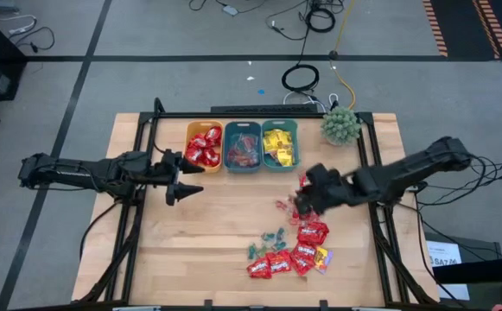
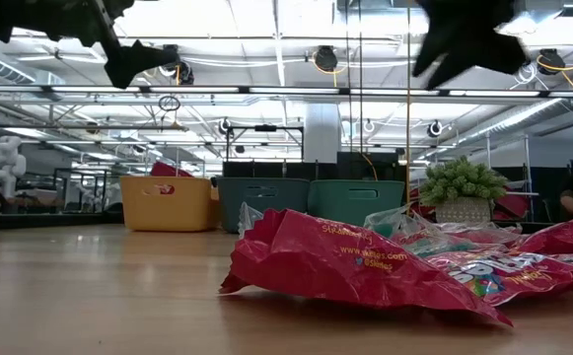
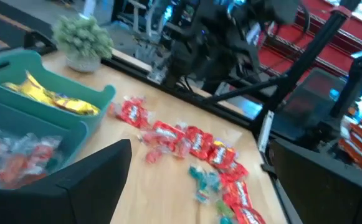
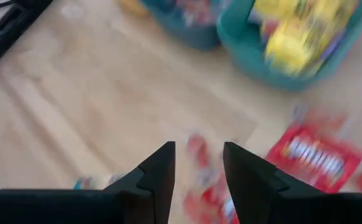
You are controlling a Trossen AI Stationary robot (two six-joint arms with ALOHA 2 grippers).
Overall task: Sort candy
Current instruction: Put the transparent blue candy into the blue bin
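High view: the left gripper (image 1: pixel 184 180), fingers apart and holding nothing, hovers beside the orange bin (image 1: pixel 204 145) near the table's (image 1: pixel 164 259) far edge. The right gripper (image 1: pixel 303 197), fingers narrowly apart, hangs over loose candy (image 1: pixel 295 252) spread toward the near right edge.

Right wrist view: its 2 fingers (image 4: pixel 156 177) hold nothing.

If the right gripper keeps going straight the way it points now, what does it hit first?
Probably the small red candies on the table: the right gripper points down at them, jaws part open. Depth is hard to judge.
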